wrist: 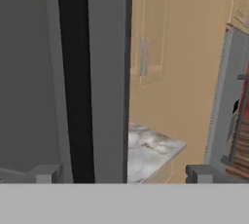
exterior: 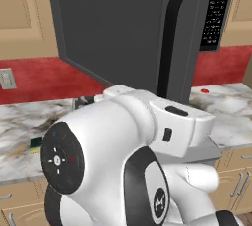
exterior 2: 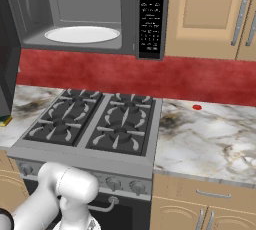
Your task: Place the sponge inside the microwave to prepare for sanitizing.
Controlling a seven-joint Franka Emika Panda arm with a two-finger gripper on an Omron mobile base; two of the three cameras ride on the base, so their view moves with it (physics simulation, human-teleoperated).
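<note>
The microwave (exterior 2: 75, 4) hangs above the stove with its door (exterior: 113, 28) swung wide open; the white turntable plate (exterior 2: 82, 34) lies inside the cavity. The sponge (exterior: 35, 144), yellow with a green top, lies on the marble counter left of the stove, and a sliver of the sponge (exterior 2: 5, 120) peeks out below the door's edge. In the hand view my gripper (wrist: 124, 177) is open with nothing between its fingertips (wrist: 46, 173). It faces the door's black handle (wrist: 75, 72) from close up.
A gas stove (exterior 2: 95, 121) with black grates sits under the microwave. Marble counter (exterior 2: 205, 139) stretches to its right, carrying a small red spot (exterior 2: 197, 107). Wooden cabinets (exterior 2: 210, 14) flank the microwave. The open door juts out over the counter's left part.
</note>
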